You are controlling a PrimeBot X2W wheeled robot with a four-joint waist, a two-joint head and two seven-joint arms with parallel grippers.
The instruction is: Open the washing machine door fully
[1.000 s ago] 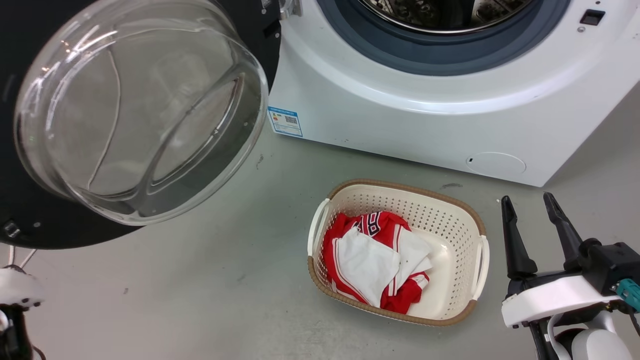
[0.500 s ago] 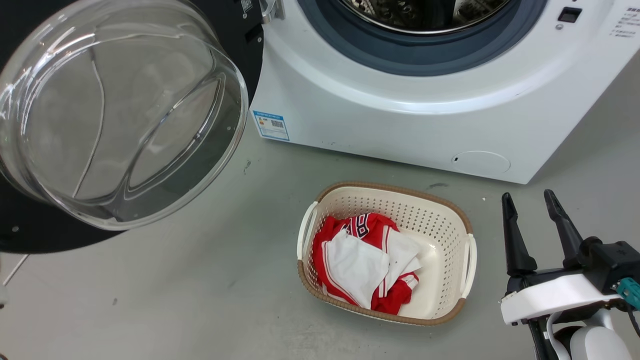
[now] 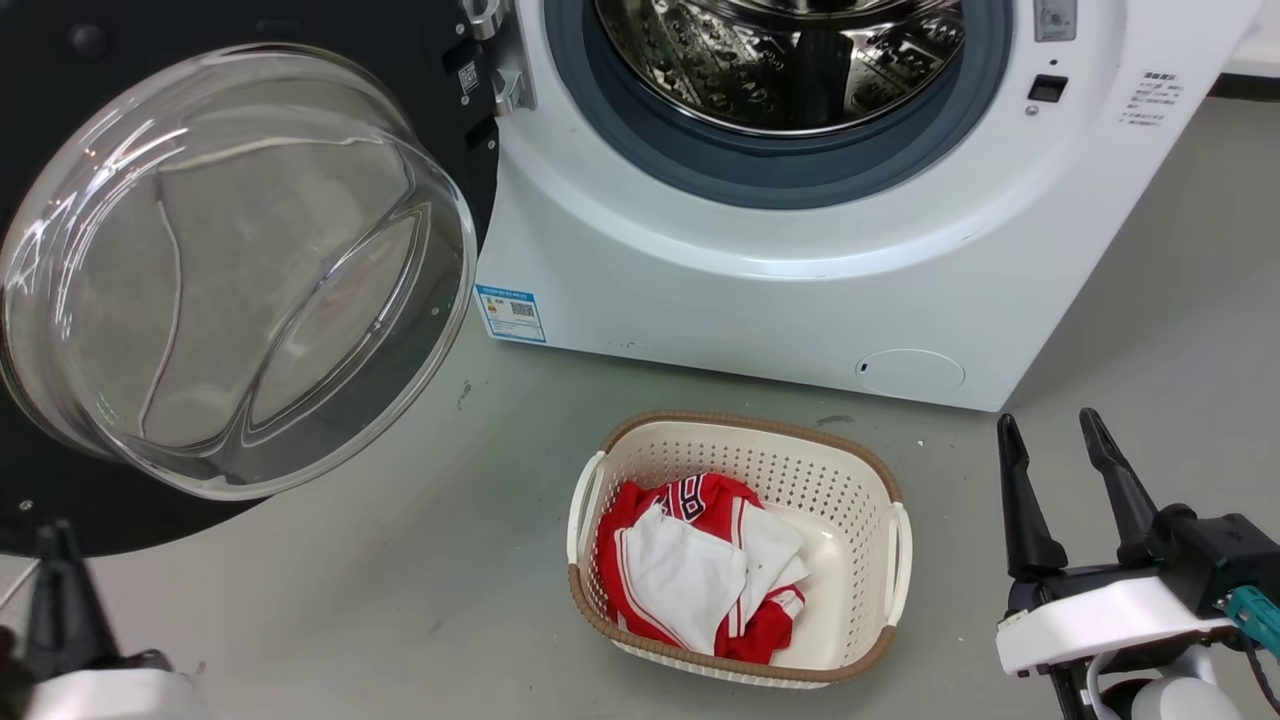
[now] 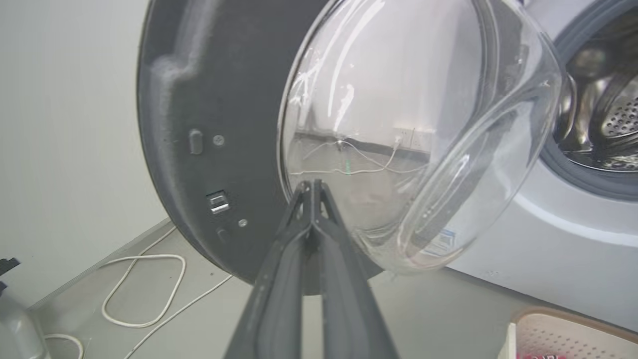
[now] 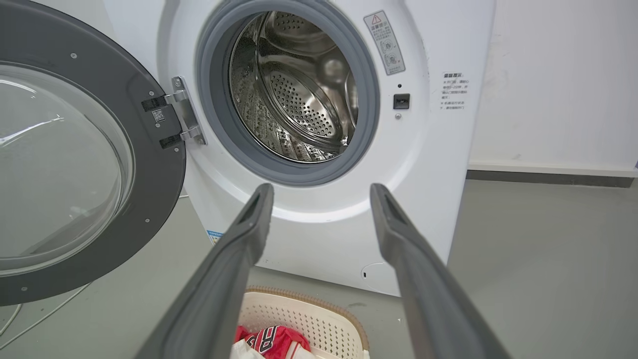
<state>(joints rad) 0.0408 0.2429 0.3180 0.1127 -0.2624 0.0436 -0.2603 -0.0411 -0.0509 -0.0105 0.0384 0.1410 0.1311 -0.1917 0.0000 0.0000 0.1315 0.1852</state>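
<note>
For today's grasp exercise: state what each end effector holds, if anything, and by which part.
Nothing is held. The left end effector is shut on nothing, facing the washing machine door; the right end effector is open and empty.

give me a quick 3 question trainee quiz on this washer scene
1. True or false: the washing machine door is swung open, leaving the drum exposed.
2. The right end effector is: A) open and empty, B) shut on the door, C) shut and empty.
3. Fill in: the red and white clothing lies in the ___.

Key: 1 true; 2 A; 3 laundry basket.
</note>
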